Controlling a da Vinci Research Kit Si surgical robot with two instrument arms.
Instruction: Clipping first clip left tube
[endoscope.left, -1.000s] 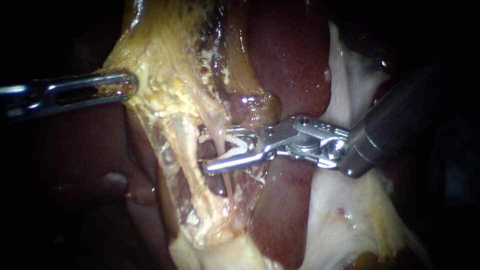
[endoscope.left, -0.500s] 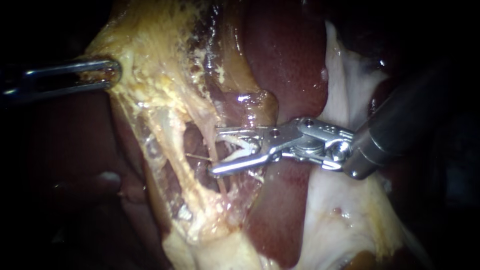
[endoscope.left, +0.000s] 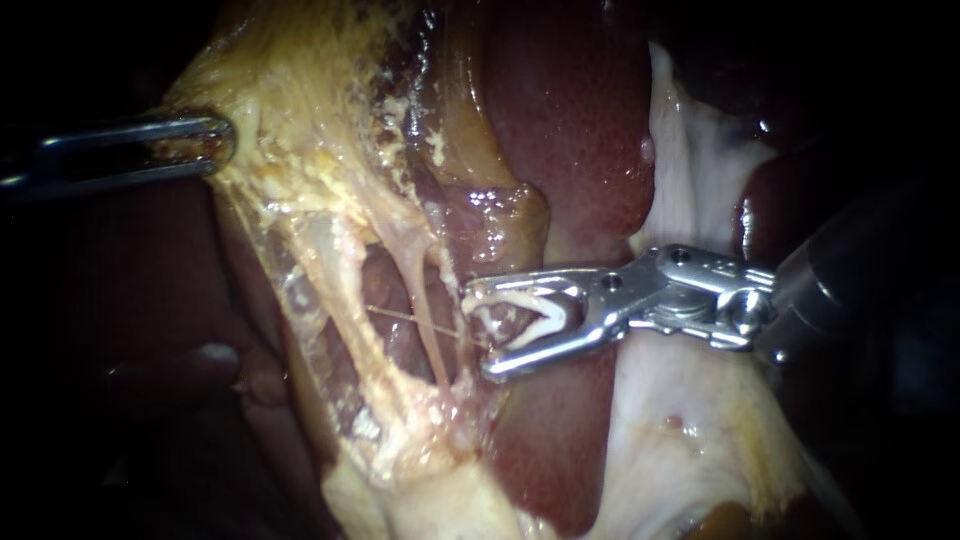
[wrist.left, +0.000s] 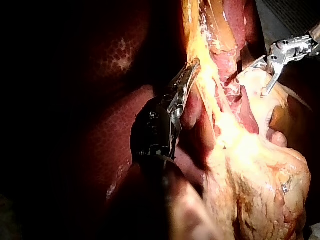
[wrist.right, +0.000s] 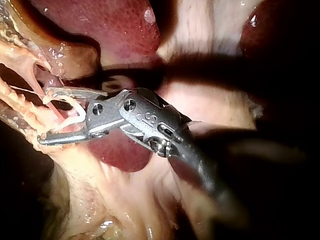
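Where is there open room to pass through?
Free: the dark window between the thin tube and the thick yellow band; bare liver above the right instrument. Crowded: where its jaws hold the clip, beside the thin tube.

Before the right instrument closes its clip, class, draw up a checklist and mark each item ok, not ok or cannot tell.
1. Clip loaded: white clip sits between the right instrument's jaws, unclosed: ok.
2. Tube inside the clip: thin tube lies ahead of the jaw tips, outside them: not ok.
3. Traction: left instrument shut on yellow tissue, tube stretched straight: ok.
4. Space behind the tube free: cannot tell.
5. Lower jaw clear of the liver: cannot tell.
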